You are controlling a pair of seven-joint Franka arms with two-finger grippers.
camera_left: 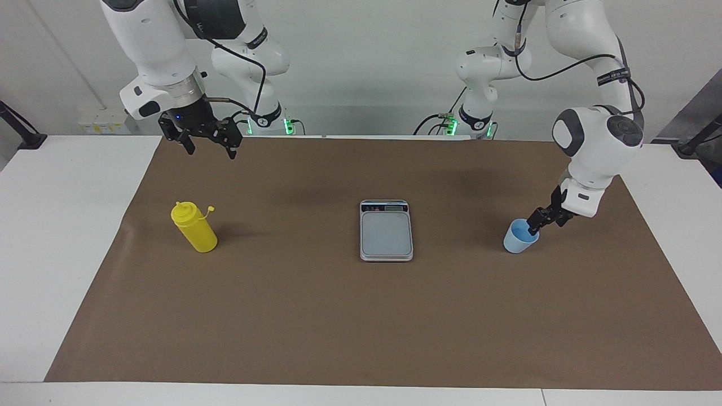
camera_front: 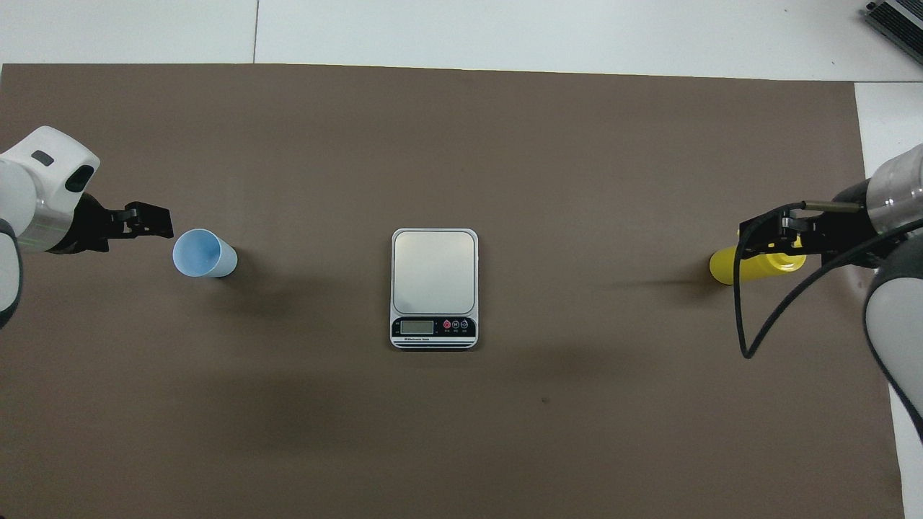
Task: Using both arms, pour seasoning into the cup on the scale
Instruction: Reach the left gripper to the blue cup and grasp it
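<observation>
Gripping the cup (camera_left: pixel 520 237) calls for a light pinch at its rim, since it looks thin and easily tipped; it stands on the worktop (camera_left: pixel 73 237) right at your open left tool (camera_left: pixel 540 219). Your open right tool (camera_left: pixel 207 142) hangs above the seasoning (camera_left: pixel 193 226), a squashy bottle best taken mid-body. No label is readable.

Brown paper sheet (camera_left: pixel 316 316) spread flat over most of a white table (camera_left: pixel 56 254), white wall (camera_left: pixel 366 67) above the table's edge, dark ribbed device (camera_front: pixel 898 18) at one corner of the table
</observation>
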